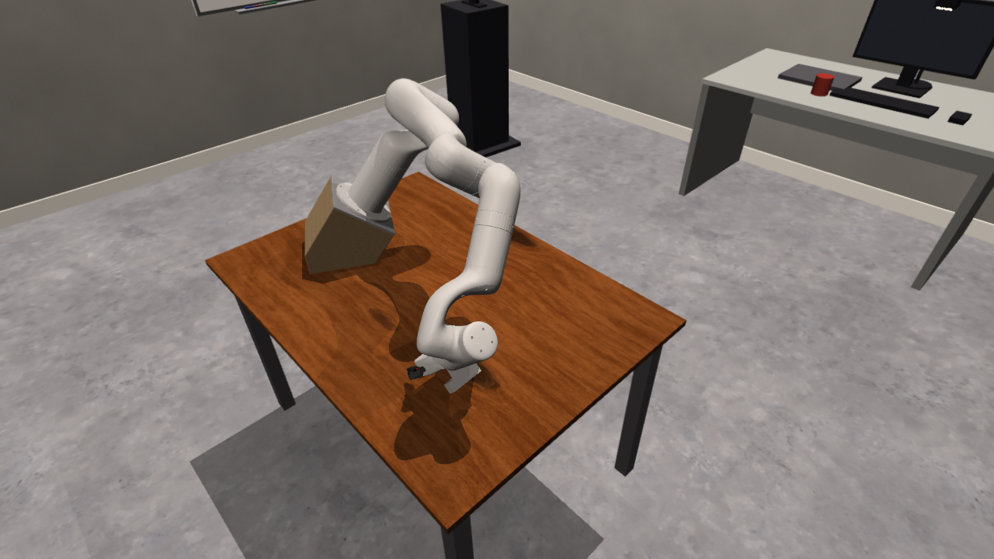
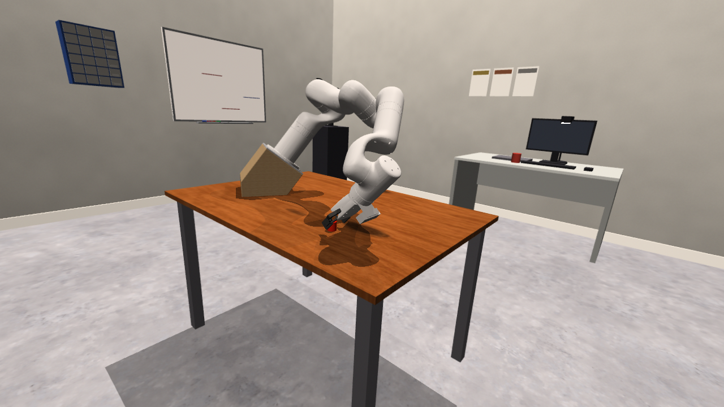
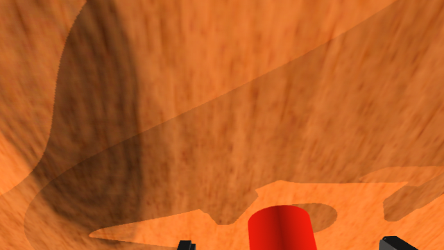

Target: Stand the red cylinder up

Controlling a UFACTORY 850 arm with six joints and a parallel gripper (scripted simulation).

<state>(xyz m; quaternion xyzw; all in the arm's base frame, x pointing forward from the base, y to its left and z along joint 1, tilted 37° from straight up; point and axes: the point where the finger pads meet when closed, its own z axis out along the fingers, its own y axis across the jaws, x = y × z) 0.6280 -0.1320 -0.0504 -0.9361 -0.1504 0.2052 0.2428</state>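
The red short cylinder (image 3: 282, 227) stands at the bottom edge of the wrist view, between my two black fingertips and clear of both. It looks upright on the wooden table, its lower part cut off by the frame. In the exterior view it shows as a small red spot (image 2: 331, 228) under the fingers. My gripper (image 2: 334, 220) is open and tilted low over the table (image 2: 332, 219). In the top view the gripper (image 1: 424, 373) hides the cylinder.
A tan wedge-shaped block (image 1: 342, 233) carries the arm's base at the table's far left corner. A grey desk (image 1: 854, 118) with a monitor, keyboard and a red cup (image 1: 822, 84) stands far off to the right.
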